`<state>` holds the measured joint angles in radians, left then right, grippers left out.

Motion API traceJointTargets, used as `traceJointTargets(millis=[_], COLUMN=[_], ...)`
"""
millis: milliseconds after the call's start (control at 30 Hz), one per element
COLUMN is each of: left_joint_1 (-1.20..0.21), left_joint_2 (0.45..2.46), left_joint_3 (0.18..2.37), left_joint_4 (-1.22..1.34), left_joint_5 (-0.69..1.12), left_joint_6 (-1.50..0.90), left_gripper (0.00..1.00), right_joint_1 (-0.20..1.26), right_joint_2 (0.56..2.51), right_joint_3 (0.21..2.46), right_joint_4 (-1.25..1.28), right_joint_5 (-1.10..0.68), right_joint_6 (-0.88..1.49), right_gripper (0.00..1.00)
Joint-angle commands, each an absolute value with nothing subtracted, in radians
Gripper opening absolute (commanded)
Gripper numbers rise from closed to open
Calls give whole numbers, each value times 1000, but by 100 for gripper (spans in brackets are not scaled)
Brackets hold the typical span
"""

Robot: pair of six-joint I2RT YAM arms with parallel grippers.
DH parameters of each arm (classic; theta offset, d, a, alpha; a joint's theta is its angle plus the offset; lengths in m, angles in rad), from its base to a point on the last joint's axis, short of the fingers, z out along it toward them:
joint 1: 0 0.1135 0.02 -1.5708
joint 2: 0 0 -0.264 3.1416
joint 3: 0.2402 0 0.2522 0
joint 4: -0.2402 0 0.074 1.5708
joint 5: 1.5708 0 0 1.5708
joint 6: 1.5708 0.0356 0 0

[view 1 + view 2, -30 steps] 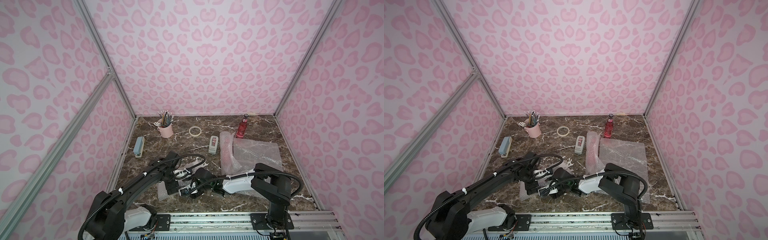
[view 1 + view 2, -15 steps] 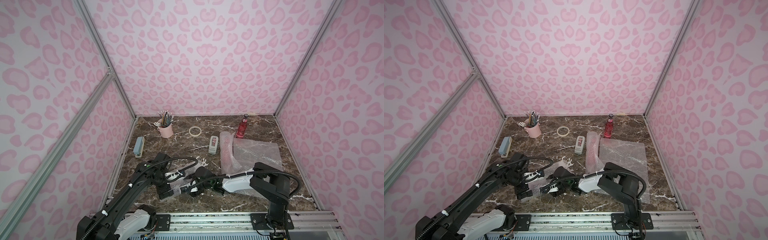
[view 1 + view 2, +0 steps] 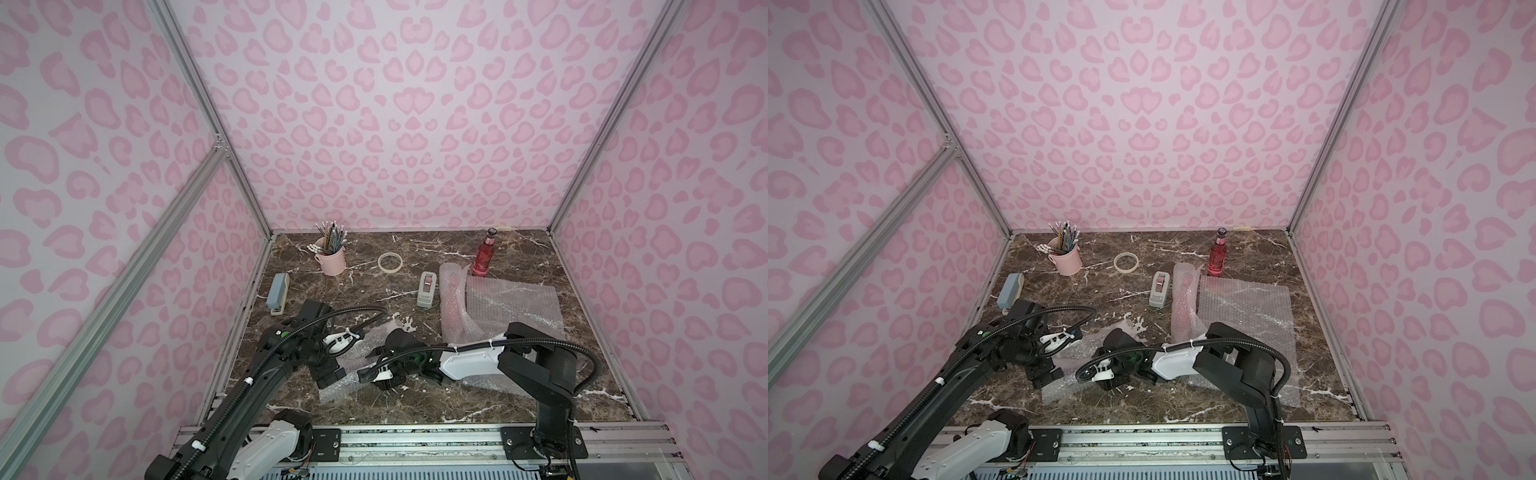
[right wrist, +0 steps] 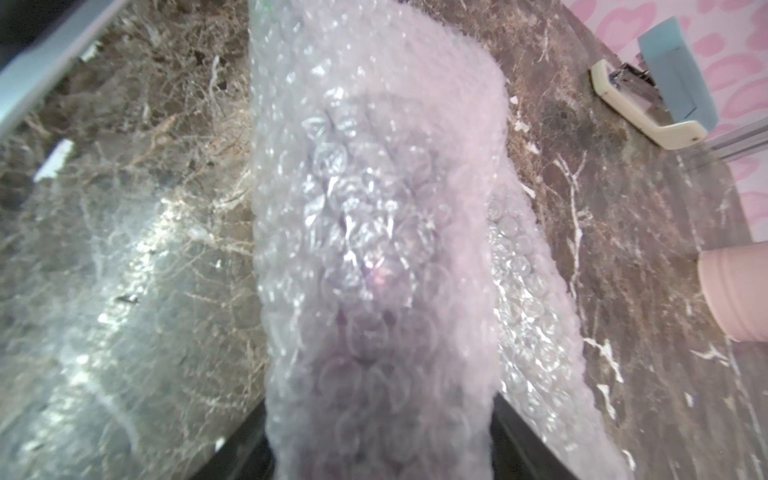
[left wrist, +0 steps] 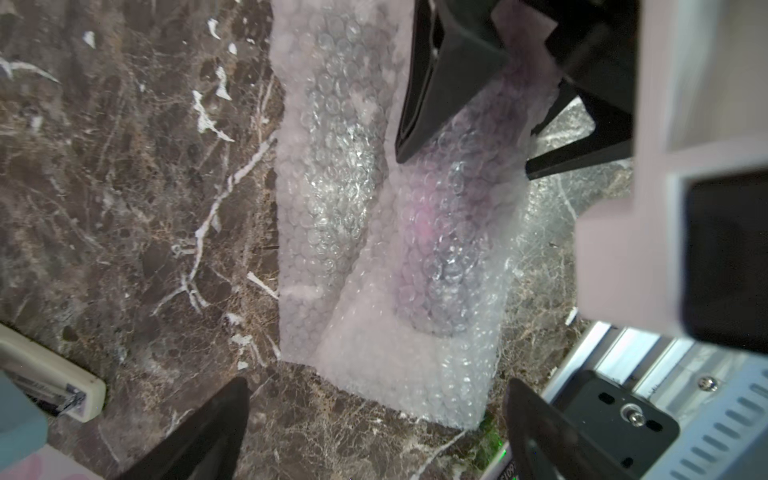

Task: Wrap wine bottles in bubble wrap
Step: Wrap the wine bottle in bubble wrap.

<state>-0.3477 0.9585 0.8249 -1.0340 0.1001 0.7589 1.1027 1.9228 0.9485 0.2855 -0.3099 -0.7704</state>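
Low in the middle of both top views the arms crowd over a clear whitish bubble-wrap roll [image 4: 374, 208], with a dark purple glass bottle [image 5: 432, 257] lying inside. The right gripper [image 5: 465, 166] is closing on the roll between its jaws. The left gripper [image 5: 376, 384] hangs spread wide over its open end, touching nothing. I'd worry the loose outer flap [image 5: 328, 166] springs open, or the squeeze pushes the bottle out. Only the wrist views show the purple tint, and only the top views show the upright pink-red glass bottle [image 3: 482, 259] right of centre.

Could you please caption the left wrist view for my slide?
Open left gripper facing a bubble-wrapped bottle on marble table, right gripper straddling its end.
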Motion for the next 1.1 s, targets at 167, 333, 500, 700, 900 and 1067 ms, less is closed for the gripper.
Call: traceJointTargets(millis=[167, 333, 500, 700, 900, 1067], left_joint_1=[-341, -341, -341, -341, -356, -462], left_joint_2=[861, 815, 783, 738, 702, 670], left_joint_3=[827, 793, 745, 720, 629, 541], left_joint_4=[-1094, -1128, -1107, -1106, -998, -826], left_joint_5=[167, 232, 259, 354, 428, 358], left_joint_6=[797, 868, 904, 1025, 1114, 1168], left_gripper=[97, 97, 97, 97, 100, 97], right_joint_1=[1063, 1044, 1041, 996, 938, 925], right_joint_2=[1970, 1950, 1917, 1866, 1851, 1857], right_joint_3=[1033, 1073, 1057, 1035, 1000, 973], right_joint_4=[2, -99, -134, -126, -76, 13], right_joint_5=[-318, -486, -509, -602, -743, -787], right_joint_6=[-746, -467, -360, -130, 174, 372], right_gripper=[68, 48, 46, 45, 42, 44])
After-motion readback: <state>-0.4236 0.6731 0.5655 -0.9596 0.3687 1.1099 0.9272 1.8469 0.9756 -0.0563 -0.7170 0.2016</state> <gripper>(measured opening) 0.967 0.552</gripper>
